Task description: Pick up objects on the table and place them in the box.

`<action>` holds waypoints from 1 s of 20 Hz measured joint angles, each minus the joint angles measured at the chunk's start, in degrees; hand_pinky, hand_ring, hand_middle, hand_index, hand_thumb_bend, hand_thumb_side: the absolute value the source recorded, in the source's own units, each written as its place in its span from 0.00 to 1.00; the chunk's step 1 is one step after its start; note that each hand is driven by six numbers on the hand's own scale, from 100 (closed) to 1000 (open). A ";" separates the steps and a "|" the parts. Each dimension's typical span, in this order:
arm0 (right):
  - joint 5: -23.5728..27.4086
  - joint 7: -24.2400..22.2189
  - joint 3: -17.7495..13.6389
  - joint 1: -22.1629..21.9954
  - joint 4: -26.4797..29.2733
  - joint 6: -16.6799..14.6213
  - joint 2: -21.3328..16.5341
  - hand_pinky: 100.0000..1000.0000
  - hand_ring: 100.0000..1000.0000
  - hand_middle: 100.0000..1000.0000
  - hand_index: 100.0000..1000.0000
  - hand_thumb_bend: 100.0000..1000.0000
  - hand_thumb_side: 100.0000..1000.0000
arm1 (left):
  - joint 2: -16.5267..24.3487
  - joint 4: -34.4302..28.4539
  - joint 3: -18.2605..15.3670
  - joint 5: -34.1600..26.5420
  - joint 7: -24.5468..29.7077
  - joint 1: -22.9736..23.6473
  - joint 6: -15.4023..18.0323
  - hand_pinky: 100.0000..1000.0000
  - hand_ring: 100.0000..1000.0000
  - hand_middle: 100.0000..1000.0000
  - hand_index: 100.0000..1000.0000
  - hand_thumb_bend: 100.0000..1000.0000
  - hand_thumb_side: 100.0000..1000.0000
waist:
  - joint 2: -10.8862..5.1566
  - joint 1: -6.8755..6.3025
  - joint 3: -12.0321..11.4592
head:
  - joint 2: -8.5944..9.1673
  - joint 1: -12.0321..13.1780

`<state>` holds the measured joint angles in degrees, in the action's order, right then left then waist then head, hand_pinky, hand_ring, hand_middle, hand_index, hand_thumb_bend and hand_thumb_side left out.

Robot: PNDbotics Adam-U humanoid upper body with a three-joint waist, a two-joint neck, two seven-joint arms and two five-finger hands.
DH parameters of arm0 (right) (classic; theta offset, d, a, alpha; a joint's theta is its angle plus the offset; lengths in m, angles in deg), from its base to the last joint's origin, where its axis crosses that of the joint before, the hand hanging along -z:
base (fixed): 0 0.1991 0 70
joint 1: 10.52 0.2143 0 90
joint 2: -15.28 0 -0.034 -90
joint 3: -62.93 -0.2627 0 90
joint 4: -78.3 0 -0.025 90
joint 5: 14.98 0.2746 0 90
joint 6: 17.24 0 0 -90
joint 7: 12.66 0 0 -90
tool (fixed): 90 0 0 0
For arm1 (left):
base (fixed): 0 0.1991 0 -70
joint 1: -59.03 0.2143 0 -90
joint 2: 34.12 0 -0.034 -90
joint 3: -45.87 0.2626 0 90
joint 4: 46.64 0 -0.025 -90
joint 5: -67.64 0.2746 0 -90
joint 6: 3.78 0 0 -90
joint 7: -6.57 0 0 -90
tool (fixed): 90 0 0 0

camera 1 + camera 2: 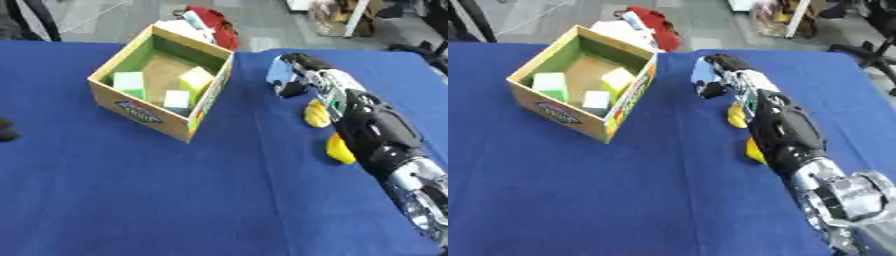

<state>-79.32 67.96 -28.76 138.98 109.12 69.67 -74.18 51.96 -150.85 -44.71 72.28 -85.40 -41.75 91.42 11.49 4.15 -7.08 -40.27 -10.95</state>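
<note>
The desk [175, 200] lay under a blue cloth that covered nearly the whole view. Across its right side stretched the robot's right arm [376, 130], black with silver joints, coming in from the lower right corner and reaching up toward the middle.

On the left half of the desk stood the cardboard box [140, 112], open at the top, green on its inner walls and printed with a logo on its near side. It sat turned at an angle, one corner pointing toward the camera. Inside it lay three small blocks: a pale green block [129, 82] at the left, a yellow-green block [196, 78] at the right, and a light blue-white block [177, 98] between them nearer the front wall.

The right hand [289, 75] was just to the right of the box, apart from its wall, with fingers curled round a light blue object [278, 71].

Two yellow objects rested on the cloth beside the arm, partly hidden by it: the farther yellow object [316, 115] near the wrist, and the nearer yellow object [339, 149] by the forearm.

The left hand showed only as a dark shape [7, 129] at the left edge; whether its fingers were open could not be told.
</note>
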 measured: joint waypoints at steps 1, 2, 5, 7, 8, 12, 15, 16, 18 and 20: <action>-0.43 0.29 0.01 -0.01 0.00 -0.11 0.03 0.64 0.71 0.51 1.00 0.00 0.00 | 0.00 0.00 0.00 0.00 0.00 0.00 0.00 0.65 0.54 0.54 0.76 0.00 0.66 | 0.00 0.00 0.00 | 0.00 0.00; -0.87 0.61 0.02 -0.03 0.00 -0.20 0.04 0.63 0.68 0.48 0.99 0.00 0.00 | 0.00 0.00 0.00 0.00 0.00 0.00 0.00 0.65 0.54 0.54 0.76 0.00 0.66 | 0.00 0.00 0.00 | 0.00 0.00; -2.29 2.00 0.04 -0.08 0.02 -0.29 0.10 0.55 0.58 0.36 0.87 0.00 0.00 | 0.00 0.00 0.00 0.00 0.00 0.00 0.00 0.65 0.54 0.54 0.76 0.00 0.66 | 0.08 0.00 0.00 | 0.00 -0.04; -2.91 3.93 0.05 -0.24 0.25 -0.08 0.28 0.51 0.53 0.30 0.79 0.00 0.00 | 0.00 0.00 0.00 0.00 0.00 0.00 0.00 0.65 0.54 0.54 0.76 0.00 0.66 | 0.12 0.00 0.00 | 0.00 -0.05; -3.32 5.22 0.05 -0.45 0.41 0.10 0.49 0.50 0.52 0.28 0.76 0.00 0.00 | 0.00 0.00 0.00 0.00 0.00 0.00 0.00 0.65 0.54 0.54 0.76 0.00 0.66 | 0.12 0.00 0.00 | 0.00 -0.05; -4.88 11.13 0.32 -0.66 1.07 0.73 0.76 0.45 0.45 0.19 0.64 0.00 0.00 | 0.00 0.00 0.00 0.00 0.00 0.00 0.00 0.65 0.54 0.54 0.76 0.00 0.66 | 0.12 0.00 0.02 | 0.00 -0.08; -5.45 15.72 0.37 -1.10 1.59 0.99 1.07 0.44 0.43 0.17 0.64 0.00 0.00 | 0.00 0.00 0.00 0.00 -0.01 0.00 -0.01 0.65 0.54 0.54 0.76 0.00 0.66 | 0.12 0.00 0.07 | 0.00 -0.21; -5.58 17.09 0.41 -1.10 1.89 1.03 1.08 0.44 0.42 0.16 0.64 0.00 0.00 | 0.00 0.00 0.00 0.00 -0.01 0.00 -0.01 0.65 0.54 0.54 0.76 0.00 0.66 | 0.12 0.00 0.08 | 0.00 -0.24; -5.64 19.33 0.69 -1.10 2.48 1.01 1.08 0.44 0.42 0.15 0.64 0.00 0.00 | 0.00 0.00 0.00 0.00 -0.01 0.01 -0.01 0.65 0.54 0.53 0.76 0.00 0.66 | 0.12 0.00 0.12 | -0.01 -0.28; -5.64 20.81 0.83 -1.10 3.08 0.91 1.08 0.44 0.41 0.14 0.63 0.00 0.00 | 0.00 0.00 0.00 0.00 -0.01 0.03 -0.01 0.65 0.54 0.53 0.76 0.00 0.66 | 0.12 0.00 0.17 | -0.02 -0.31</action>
<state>-84.96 88.77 -27.94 137.88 112.20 70.58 -73.10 51.96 -150.85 -44.71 72.27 -85.41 -41.73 91.40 11.61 4.15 -6.91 -40.28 -11.26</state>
